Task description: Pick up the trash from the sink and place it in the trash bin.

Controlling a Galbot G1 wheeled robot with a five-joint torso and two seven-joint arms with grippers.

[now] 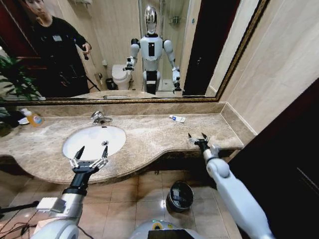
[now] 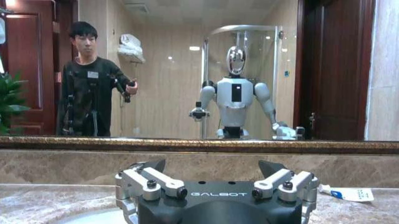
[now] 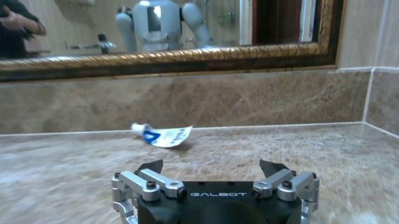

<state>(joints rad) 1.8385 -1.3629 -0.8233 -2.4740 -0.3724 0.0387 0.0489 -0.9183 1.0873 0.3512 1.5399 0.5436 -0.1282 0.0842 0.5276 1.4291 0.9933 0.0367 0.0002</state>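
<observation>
A: Head view first. How far along are we?

B: Judging by this moment, near the end or near the start, hard to say which. The sink (image 1: 94, 141) looks bare inside, white basin with nothing lying in it that I can make out. The trash bin (image 1: 180, 195) stands on the floor below the counter edge, and its contents are too dark to read.

A: Any trash left at all?

B: One piece I can see: a small white-blue tube (image 1: 177, 118) lying flat on the countertop (image 1: 149, 137) near the back wall, out of the basin, well right of the faucet (image 1: 101, 118).

A: And the claws?

B: The left gripper (image 1: 91, 151) hovers over the near rim of the sink, fingers spread wide, holding nothing. The right gripper (image 1: 197, 136) sits low over the counter's right end, also spread wide and empty.

A: How does the tube lie to it?

B: Ahead of the right gripper and toward the mirror, clearly apart from it. In the right wrist view the white-blue tube (image 3: 160, 135) lies beyond the fingertips, slightly off the centre line, not between the jaws
</observation>
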